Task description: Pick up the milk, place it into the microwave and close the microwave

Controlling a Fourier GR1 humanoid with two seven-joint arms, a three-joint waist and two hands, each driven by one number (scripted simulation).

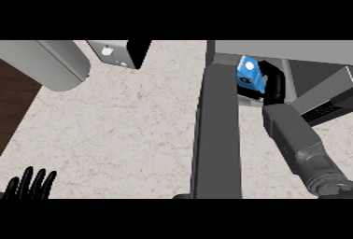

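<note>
Dark wood (12, 100) is seen along the left edge of the pale, speckled worktop (124, 126). At the lower left, the left hand (31, 183) is held open, fingers up. The microwave door (217, 130) is swung open. Inside the microwave (276, 48) the blue milk (248, 74) — its white marks unreadable — is clasped by the curled right hand (273, 86).

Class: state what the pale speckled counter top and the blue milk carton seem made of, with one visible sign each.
Pale speckled counter top: probably stone or a laminate copy; beige with fine tan veins. Blue milk carton: likely printed card, matt; flat faces, sharp edges, though plastic is possible.
</note>
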